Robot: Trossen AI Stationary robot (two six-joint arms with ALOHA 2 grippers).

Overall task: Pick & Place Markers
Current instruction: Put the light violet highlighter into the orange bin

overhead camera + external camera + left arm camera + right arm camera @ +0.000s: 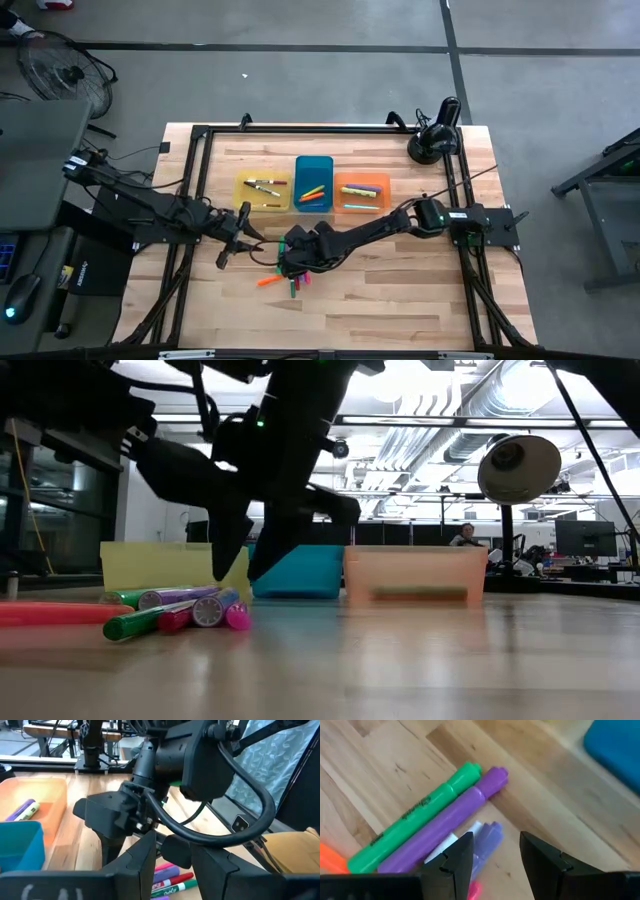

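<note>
A pile of markers (285, 281) lies flat on the wooden table in front of the trays: green (415, 815), purple (445, 827), a pale violet one (485, 845), orange and pink beside them. My right gripper (495, 865) is open and hangs just above the pile, pointing down, one finger on either side of the violet marker, touching nothing. In the low view its fingertips (240, 572) stand slightly above the markers (180, 610). My left gripper (232, 243) is open and waits left of the pile, higher than the right gripper (125, 820).
Three trays stand in a row beyond the pile: yellow (263, 192), blue (313, 183) and orange (361, 193), each with a few markers inside. A black lamp (435, 140) stands at the far right corner. Bare wood lies near the table's near edge.
</note>
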